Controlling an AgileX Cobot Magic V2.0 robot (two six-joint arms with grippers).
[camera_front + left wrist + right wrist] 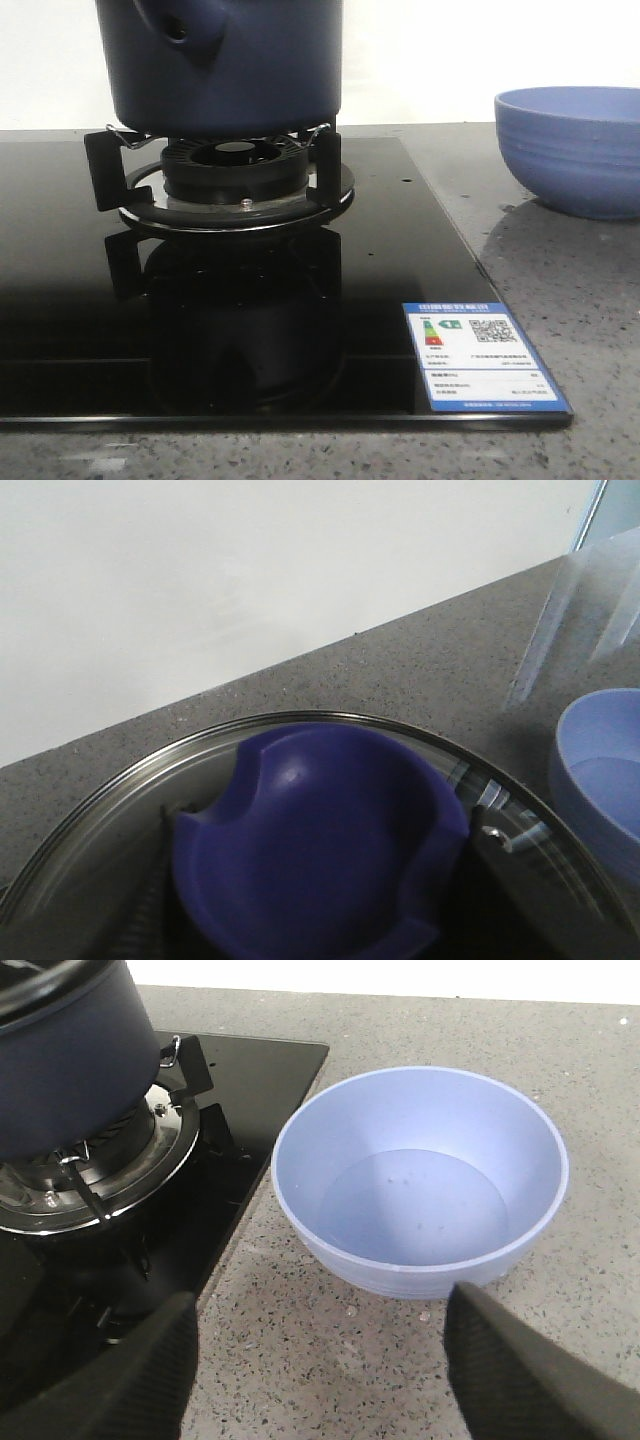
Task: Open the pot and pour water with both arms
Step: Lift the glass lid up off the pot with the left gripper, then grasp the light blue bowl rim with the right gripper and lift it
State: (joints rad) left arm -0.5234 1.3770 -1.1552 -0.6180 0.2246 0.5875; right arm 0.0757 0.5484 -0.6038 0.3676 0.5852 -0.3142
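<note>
The dark navy pot [225, 65] stands on the gas burner [235, 175], its stubby tube handle [178, 28] facing the camera; its top is cut off. It also shows in the right wrist view [70, 1060]. In the left wrist view my left gripper [320, 880] is shut on the blue knob [315, 840] of a glass lid [110, 810], with a dark finger on each side. My right gripper [320, 1380] is open and empty over the counter, between the cooktop and the light-blue bowl [420, 1180]. Small glossy drops of water [424, 1315] lie in front of the bowl.
The black glass cooktop [80, 300] carries an energy label [480, 355] at its front right corner. The light-blue ribbed bowl [575, 150] sits on the grey speckled counter [560, 280] right of the cooktop. A white wall stands behind.
</note>
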